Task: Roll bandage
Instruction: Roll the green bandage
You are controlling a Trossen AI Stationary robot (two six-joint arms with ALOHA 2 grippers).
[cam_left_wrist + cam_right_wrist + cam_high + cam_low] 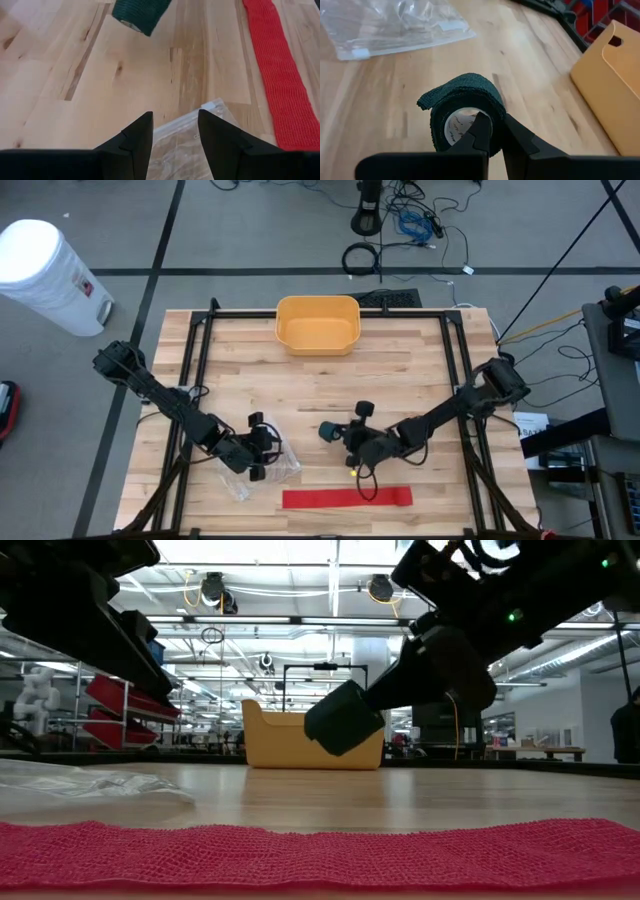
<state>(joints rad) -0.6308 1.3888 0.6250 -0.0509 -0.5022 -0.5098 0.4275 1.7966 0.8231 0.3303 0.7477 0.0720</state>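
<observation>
Red knitted bandage strip lies flat and unrolled along the table's near edge, closest to the low camera. Above and behind it, my right gripper is pinched on the wall of a dark green bandage roll, one finger inside the cardboard core, the roll held clear of the light wooden table. A loose tail sticks out from the roll's side.

My left gripper hovers over a clear plastic bag, fingers parted, holding nothing.

Risks, as I judge them: the tail could peel back and unwind if I tilt the roll; the grip is on one wall only (thin purchase), so the roll may pivot or slip. The crinkled bag could snag my left fingers.

Yellow plastic bin at the far edge looks empty. Whether the bag holds anything, I cannot tell.
</observation>
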